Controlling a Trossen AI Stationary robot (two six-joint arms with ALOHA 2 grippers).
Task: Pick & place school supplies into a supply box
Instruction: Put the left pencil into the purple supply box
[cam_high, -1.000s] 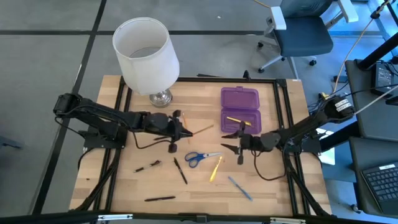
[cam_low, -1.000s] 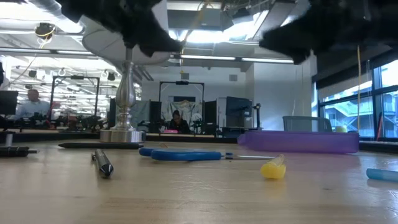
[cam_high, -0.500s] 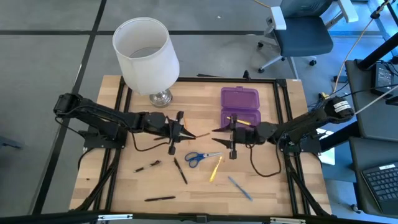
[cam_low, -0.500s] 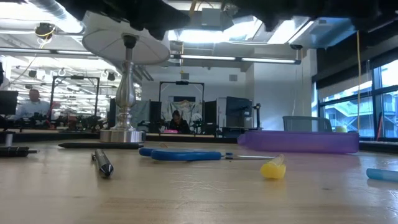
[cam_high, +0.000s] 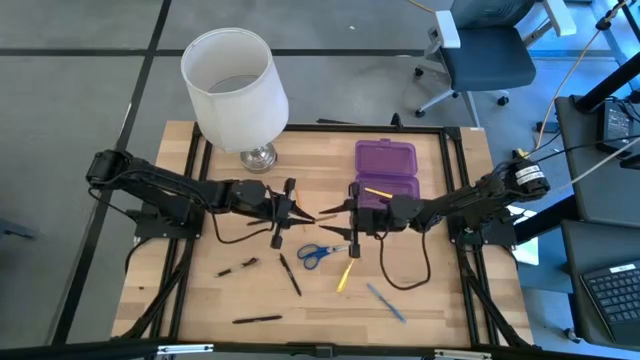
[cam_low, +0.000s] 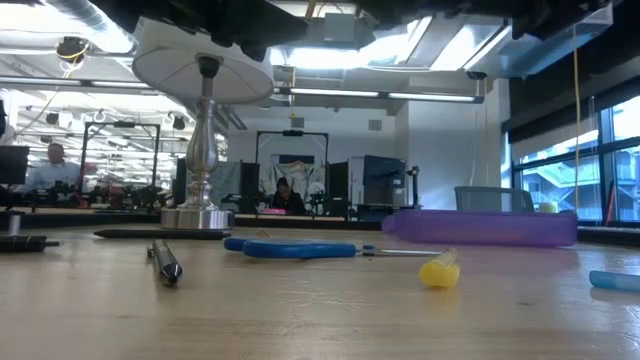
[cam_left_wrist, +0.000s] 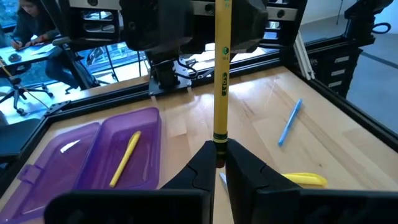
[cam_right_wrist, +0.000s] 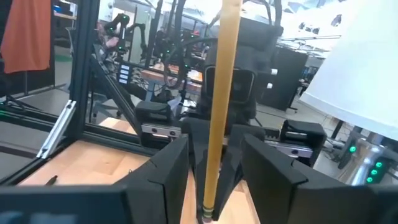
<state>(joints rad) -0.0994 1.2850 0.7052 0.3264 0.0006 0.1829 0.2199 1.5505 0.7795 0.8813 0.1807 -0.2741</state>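
Pencil (cam_left_wrist: 220, 81) tip beyond frame edge

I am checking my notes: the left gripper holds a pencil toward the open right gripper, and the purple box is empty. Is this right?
Not quite: the purple box is not empty; a yellow pen lies in it, as the left wrist view shows. The left gripper does hold the held pencil toward the open right gripper.

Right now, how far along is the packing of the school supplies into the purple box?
Done: one yellow pen lies in the open supply box. In hand: the left hand clamps a pencil above the table, and the right hand is open around its far end, not yet gripping. Left on the table: scissors, another yellow pen, a blue pen and black pens.
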